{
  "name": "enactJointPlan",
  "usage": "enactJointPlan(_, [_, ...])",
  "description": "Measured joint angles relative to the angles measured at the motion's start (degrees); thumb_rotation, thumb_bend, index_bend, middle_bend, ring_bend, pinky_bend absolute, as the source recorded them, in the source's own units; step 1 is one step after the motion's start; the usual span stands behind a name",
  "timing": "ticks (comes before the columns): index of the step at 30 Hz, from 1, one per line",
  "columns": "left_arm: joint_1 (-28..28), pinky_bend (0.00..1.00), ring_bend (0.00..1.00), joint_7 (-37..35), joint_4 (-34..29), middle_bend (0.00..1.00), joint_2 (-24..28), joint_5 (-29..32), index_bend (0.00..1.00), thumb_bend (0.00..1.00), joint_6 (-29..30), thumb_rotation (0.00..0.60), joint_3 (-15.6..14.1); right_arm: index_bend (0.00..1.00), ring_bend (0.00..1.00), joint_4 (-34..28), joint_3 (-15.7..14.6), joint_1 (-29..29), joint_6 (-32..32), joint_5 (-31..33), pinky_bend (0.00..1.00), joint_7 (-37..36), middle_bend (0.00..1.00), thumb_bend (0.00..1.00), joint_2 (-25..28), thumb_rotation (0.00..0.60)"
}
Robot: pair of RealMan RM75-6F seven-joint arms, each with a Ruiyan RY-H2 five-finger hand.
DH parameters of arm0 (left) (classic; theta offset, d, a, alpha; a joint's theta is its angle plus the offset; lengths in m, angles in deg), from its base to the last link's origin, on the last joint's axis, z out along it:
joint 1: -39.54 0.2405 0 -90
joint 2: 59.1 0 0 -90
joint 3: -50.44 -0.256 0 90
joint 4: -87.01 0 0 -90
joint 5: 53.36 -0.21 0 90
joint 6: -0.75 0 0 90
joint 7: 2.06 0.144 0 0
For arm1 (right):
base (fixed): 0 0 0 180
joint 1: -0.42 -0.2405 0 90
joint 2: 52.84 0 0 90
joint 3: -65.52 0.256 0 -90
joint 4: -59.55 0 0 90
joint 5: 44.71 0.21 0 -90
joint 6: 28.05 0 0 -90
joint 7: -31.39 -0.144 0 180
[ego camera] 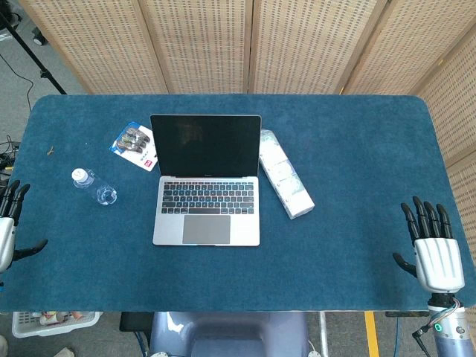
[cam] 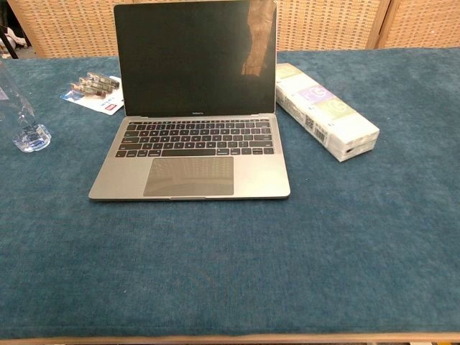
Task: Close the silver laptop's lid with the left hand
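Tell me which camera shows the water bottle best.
The head view: the water bottle stands whole on the blue table, left of the laptop. The chest view cuts it off at the left edge, showing only its clear lower end.

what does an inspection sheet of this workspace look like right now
surface: blue cloth-covered table, flat.
job's things: silver laptop open, screen dark and upright, lid not yet touched.
clutter: clear water bottle standing left of the laptop; blister pack behind its left corner; wrapped tissue pack along its right side.
hands: left hand at the table's left edge, fingers apart, holding nothing; right hand at the right edge, fingers apart, holding nothing.
cables: wires beside the right wrist.
surroundings: woven screen panels behind the table; white basket on the floor, lower left.
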Motion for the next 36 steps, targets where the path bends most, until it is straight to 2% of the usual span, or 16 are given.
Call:
enactJointPlan(16, [-1.1, 0.0, 0.0, -1.2, -0.3, 0.0, 0.3, -0.3, 0.0, 0.0, -2.7, 0.599, -0.2, 0.0, 0.0, -0.1, 0.2, 0.0, 0.2, 0.2, 0.0, -0.3, 0.0, 0.0, 0.0, 0.6])
enactJointPlan(17, [-1.4, 0.0, 0.0, -1.7, -0.5, 0.0, 0.5, -0.4, 0.0, 0.0, -3.1, 0.571, -0.1, 0.0, 0.0, -0.2, 0.2, 0.0, 0.3, 0.2, 0.0, -0.4, 0.0, 0.0, 0.2, 0.6])
enactJointPlan(19, [-2.4, 0.0, 0.0, -3.3, -0.9, 0.0, 1.0, -0.4, 0.0, 0.0, -4.5, 0.403, 0.4, 0.0, 0.0, -0.4, 0.3, 0.1, 0.4, 0.2, 0.0, -0.7, 0.0, 0.0, 0.4, 0.6])
enactJointPlan(21, [-3.7, 0.0, 0.0, -4.6, -1.3, 0.0, 1.7, -0.3, 0.0, 0.0, -6.6, 0.283, 1.0, 0.0, 0.0, -0.6, 0.4, 0.2, 0.6, 0.2, 0.0, -1.0, 0.0, 0.0, 0.6, 0.6])
enactJointPlan(23, [-5.2, 0.0, 0.0, -6.3, -1.8, 0.0, 2.4, 0.0, 0.0, 0.0, -8.9, 0.208, 1.8, 0.0, 0.0, -0.8, 0.5, 0.2, 0.8, 0.2, 0.0, -1.2, 0.0, 0.0, 0.8, 0.6])
enactJointPlan(25, [-7.5, 0.0, 0.0, -8.4, -2.0, 0.0, 3.3, 0.6, 0.0, 0.0, -12.2, 0.183, 3.2, 0.0, 0.0, -1.1, 0.6, 0.3, 1.0, 0.3, 0.0, -1.5, 0.0, 0.0, 1.1, 0.6])
enactJointPlan(30, [-14.5, 0.0, 0.0, -12.2, -1.9, 0.0, 4.9, 4.2, 0.0, 0.0, -22.0, 0.165, 7.1, 0.0, 0.0, -1.2, 0.9, 0.4, 1.1, 0.8, 0.0, -1.7, 0.0, 0.0, 1.3, 0.6])
enactJointPlan(35, [-22.8, 0.0, 0.0, -14.7, 0.9, 0.0, 5.2, 9.3, 0.0, 0.0, -33.1, 0.072, 10.9, 0.0, 0.0, -0.7, 1.3, 0.3, 0.4, 2.0, 0.0, -2.1, 0.0, 0.0, 1.4, 0.6])
enactJointPlan(36, [-25.0, 0.0, 0.0, -15.2, 2.3, 0.0, 5.1, 10.7, 0.0, 0.0, -36.2, 0.068, 11.7, 0.0, 0.0, -0.6, 1.4, 0.2, 0.2, 2.3, 0.0, -2.2, 0.0, 0.0, 1.3, 0.6])
